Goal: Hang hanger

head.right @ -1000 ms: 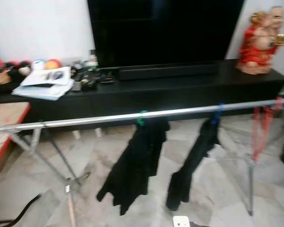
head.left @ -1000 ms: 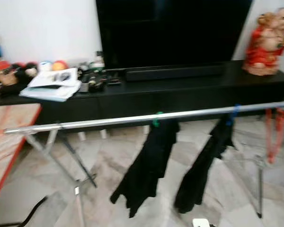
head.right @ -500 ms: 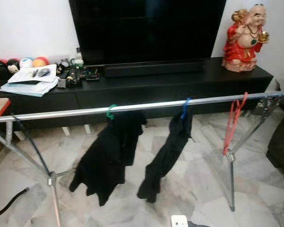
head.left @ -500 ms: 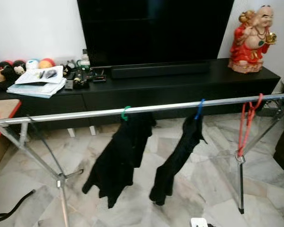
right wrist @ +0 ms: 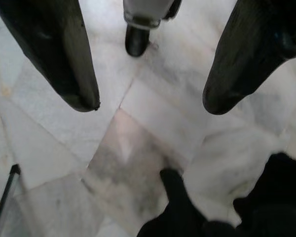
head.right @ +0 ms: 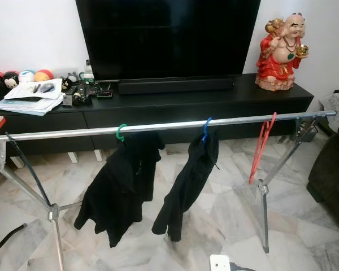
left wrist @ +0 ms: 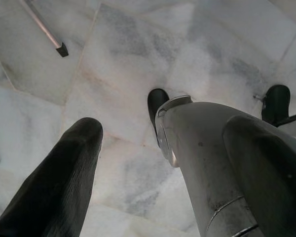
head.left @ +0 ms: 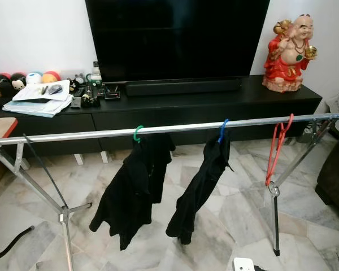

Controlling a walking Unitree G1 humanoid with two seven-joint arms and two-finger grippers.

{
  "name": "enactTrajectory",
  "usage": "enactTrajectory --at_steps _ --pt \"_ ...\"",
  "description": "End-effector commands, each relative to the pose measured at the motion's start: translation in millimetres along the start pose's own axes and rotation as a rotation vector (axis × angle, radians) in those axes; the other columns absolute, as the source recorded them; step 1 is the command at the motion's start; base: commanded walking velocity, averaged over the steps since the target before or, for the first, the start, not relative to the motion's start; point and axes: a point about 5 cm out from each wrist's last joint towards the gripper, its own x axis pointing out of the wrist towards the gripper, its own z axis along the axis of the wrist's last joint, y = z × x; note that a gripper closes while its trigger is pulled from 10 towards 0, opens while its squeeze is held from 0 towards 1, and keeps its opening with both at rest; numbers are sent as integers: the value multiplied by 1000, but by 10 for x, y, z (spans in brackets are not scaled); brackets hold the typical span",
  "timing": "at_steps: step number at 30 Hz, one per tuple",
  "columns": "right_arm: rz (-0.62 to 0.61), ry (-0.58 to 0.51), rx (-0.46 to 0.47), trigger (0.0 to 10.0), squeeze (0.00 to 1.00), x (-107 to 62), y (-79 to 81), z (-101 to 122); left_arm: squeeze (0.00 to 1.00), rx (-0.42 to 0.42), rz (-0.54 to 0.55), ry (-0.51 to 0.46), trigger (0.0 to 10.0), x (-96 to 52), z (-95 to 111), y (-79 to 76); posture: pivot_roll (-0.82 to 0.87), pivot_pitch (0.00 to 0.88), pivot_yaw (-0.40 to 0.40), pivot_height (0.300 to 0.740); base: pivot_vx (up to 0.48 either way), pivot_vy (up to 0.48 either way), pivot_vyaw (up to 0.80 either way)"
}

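The right gripper (right wrist: 150, 106) hangs low over the marble floor (right wrist: 153, 133) with its two black fingers (right wrist: 59, 54) spread wide apart and nothing between them; dark cloth hangs above the floor just past the fingertips. The left gripper (left wrist: 138, 173) also points down at the floor; one black finger (left wrist: 59, 182) shows beside the robot's silver leg (left wrist: 207, 163), and the other in front of it, the two spread apart. From the head, a long metal drying rail (head.left: 175, 128) spans the room on folding legs. A red hanger (head.left: 278, 148), bare, hooks over the rail near its right end. Toward the middle, a black garment (head.left: 133, 189) hangs from a green hanger (head.left: 137, 133), and beside it a second black garment (head.left: 200, 186) hangs from a blue hanger (head.left: 222, 130). Behind the rail stands a low black TV console (head.left: 175, 104) carrying a large dark television (head.left: 175, 39) and a soundbar (head.left: 183, 87); a red figurine (head.left: 287, 53) sits on its right end, and a stack of papers (head.left: 37, 100), small toys and oddments crowd the left end.
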Motion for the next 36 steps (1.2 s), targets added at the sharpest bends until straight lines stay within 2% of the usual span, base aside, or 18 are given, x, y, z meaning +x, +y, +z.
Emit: enactTrajectory --at_steps 1,6,9,12,14,20,23,25,36 --pt "-29 -48 70 10000 0 -11 -30 17 0 -25 18 -6 10000 -8 -27 25 85 0 -9 740 0 0 0" --pt "-43 -127 125 10000 0 -30 -37 55 0 -5 16 4 10000 -11 -51 28 68 0 -8 740 0 0 0" --pt "-48 -140 118 10000 0 -34 -40 61 0 -2 18 4 10000 -12 -56 28 67 0 -7 740 0 0 0" --pt "-76 -493 76 10000 0 -83 -35 680 0 6 23 3 10000 -14 -62 32 67 0 -2 740 0 0 0" --pt "-89 -591 78 10000 0 -144 -33 852 0 7 31 0 10000 -16 -67 38 67 0 0 740 0 0 0" --pt "-69 -671 96 10000 0 -197 7 970 0 10 44 -9 10000 -21 -78 50 66 0 4 740 0 0 0" --pt "-66 -682 104 10000 0 -250 20 966 0 -4 45 -111 10000 -40 57 189 66 0 5 740 0 0 0" --pt "-65 -676 104 10000 0 -260 21 938 0 -19 54 -133 10000 -57 57 256 64 0 8 740 0 0 0" --pt "-64 -659 115 10000 0 -275 42 920 0 -2 62 -68 10000 -92 -126 337 60 0 16 740 0 277 0"
